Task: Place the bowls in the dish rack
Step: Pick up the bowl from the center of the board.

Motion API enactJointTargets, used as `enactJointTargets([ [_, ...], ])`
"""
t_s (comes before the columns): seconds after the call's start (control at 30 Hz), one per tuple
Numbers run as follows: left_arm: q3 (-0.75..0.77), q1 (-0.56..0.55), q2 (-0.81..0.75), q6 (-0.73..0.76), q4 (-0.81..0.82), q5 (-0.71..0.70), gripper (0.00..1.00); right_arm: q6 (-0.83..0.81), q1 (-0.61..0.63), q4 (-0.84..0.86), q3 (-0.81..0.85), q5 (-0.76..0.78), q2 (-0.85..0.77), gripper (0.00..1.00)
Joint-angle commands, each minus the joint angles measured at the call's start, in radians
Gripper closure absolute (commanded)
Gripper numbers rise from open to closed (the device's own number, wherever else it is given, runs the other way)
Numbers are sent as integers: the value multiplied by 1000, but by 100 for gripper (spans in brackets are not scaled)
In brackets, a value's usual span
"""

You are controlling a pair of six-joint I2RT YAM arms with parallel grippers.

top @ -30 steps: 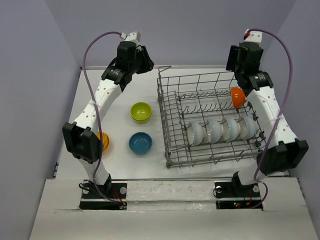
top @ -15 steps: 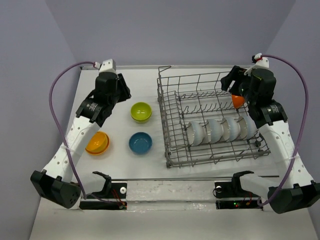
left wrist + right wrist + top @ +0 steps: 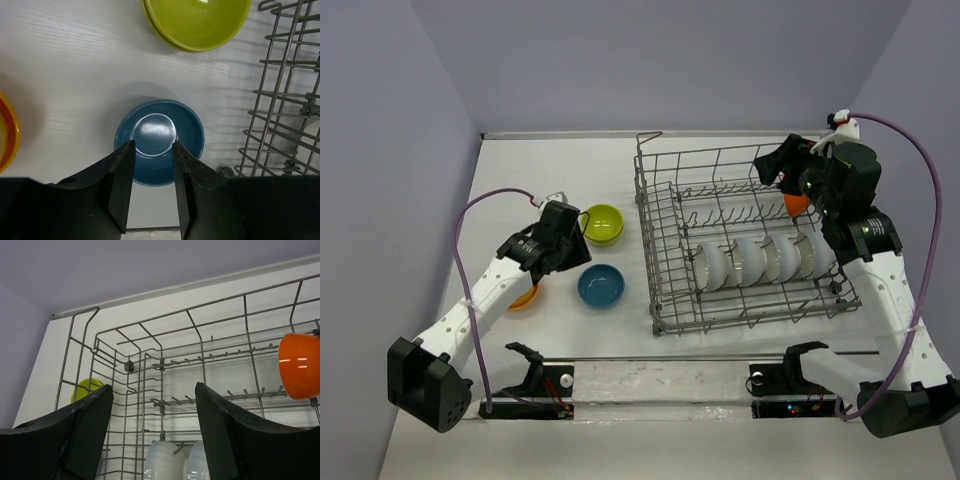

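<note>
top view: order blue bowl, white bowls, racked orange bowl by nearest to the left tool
1. blue bowl, on the table beside the left tool
2. white bowls, middle of the dish rack
3. racked orange bowl, rack's far right side

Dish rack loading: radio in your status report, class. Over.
Left jaws open, empty, over small round blue bowl. Right jaws open, empty, above grey wire dish rack holding white bowls and an orange bowl. Nothing blocking the blue bowl.
</note>
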Motion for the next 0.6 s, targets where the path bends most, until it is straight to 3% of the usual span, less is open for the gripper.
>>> enactJointTargets([
  [0.0,-83,-17,-89,-134,-7,26,55,4,0,47,18,-16,-11,27],
  [0.17,-203,-29,-134,-208,-4,52,55,7,0,49,15,-28,6,27],
  [0.57,-297,-60,-129,-281,-20,38,58,-2,0,50,-3,-25,14,27],
])
